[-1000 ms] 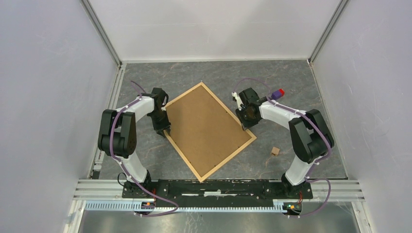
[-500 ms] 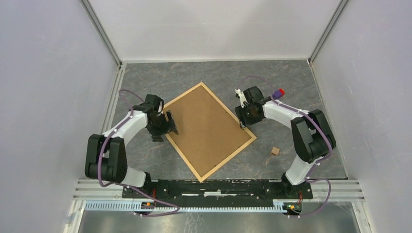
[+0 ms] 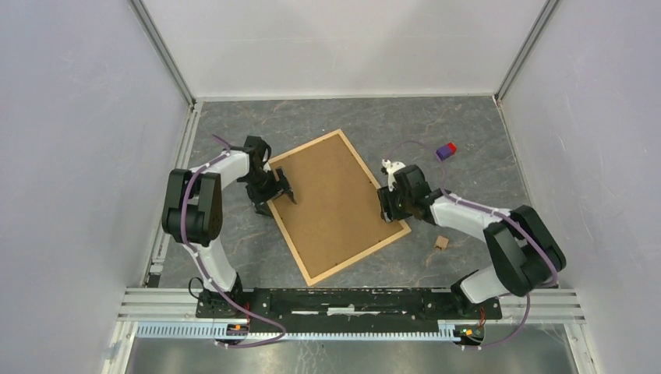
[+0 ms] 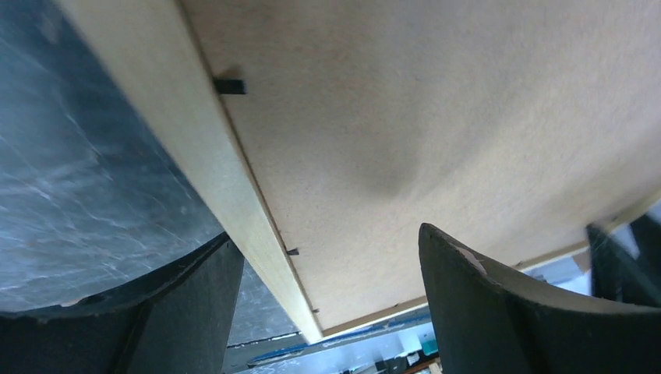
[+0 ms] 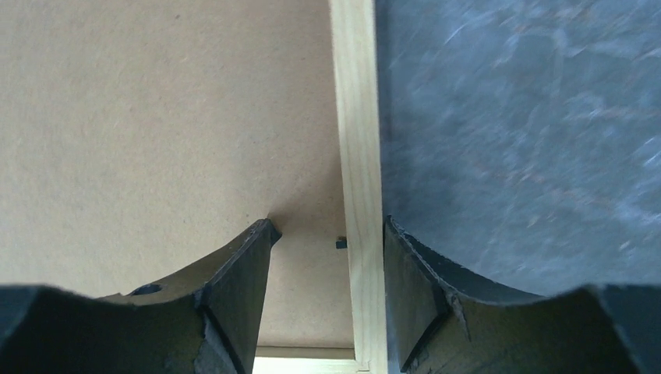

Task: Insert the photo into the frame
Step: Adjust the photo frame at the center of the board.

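I saw the frame (image 3: 335, 204) lying back-up in the middle of the grey table (image 3: 234, 125), its brown board facing me and its long sides running from 11 to 5 o'clock. At its 9 o'clock edge the left gripper (image 3: 278, 191) stood with jaws spread wide across the pale wood rail. At 3 o'clock the right gripper (image 3: 386, 206) had its fingers apart too, one over the board and one on the table side, not pinching. A small wooden block (image 3: 441, 242) sat near 4 o'clock.
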Robot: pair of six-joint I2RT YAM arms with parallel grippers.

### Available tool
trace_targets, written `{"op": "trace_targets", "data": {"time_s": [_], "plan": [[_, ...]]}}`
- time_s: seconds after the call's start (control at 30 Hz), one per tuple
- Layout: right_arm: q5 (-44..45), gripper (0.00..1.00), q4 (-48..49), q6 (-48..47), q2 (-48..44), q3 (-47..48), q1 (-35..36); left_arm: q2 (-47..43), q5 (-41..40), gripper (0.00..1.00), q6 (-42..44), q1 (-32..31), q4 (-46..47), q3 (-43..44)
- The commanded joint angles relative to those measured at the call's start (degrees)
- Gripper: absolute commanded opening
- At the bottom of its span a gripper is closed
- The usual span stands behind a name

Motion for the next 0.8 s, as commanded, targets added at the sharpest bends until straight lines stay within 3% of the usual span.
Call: {"op": "trace_targets", "data": {"time_s": [0.0, 0.13, 0.23, 0.33, 0.53, 0.67, 0.77], "plan": [[-9.9, 0.58, 2.7, 11.1, -3.2, -8.0, 12.1, 7.3, 2.9, 0.87, -2.2, -1.1, 7.5, 9.0], [-12.7, 0.6, 5.6, 14.4, -7.6, -8.3, 17.5, 10.4, -0.6, 0.89, 1.1, -1.2, 2.7, 17.3], [-5.8, 0.65, -0.7, 10.4, -9.5, -4.0, 16.5, 8.4, -10.3, 0.92, 4.1, -1.1, -1.0, 19.0], [-1.0, 0.7, -6.2, 6.2, -9.3, 0.8, 12.9, 2.9, -15.5, 0.94, 4.2, -0.7, -0.3, 14.7], [-1.5, 0.73, -9.9, 1.2, -2.6, 11.2, 2.5, -8.3, -14.7, 0.96, 1.7, 0.6, 0.4, 3.8], [-1.6, 0.73, -9.7, 1.4, 4.6, 18.7, -1.2, -17.6, -14.9, 0.95, 0.1, 0.6, 2.1, -5.8], [-1.2, 0.69, -10.0, 3.4, 10.3, 23.6, -1.9, -19.6, -13.1, 0.89, -1.1, 0.7, 4.8, -10.6]]}}
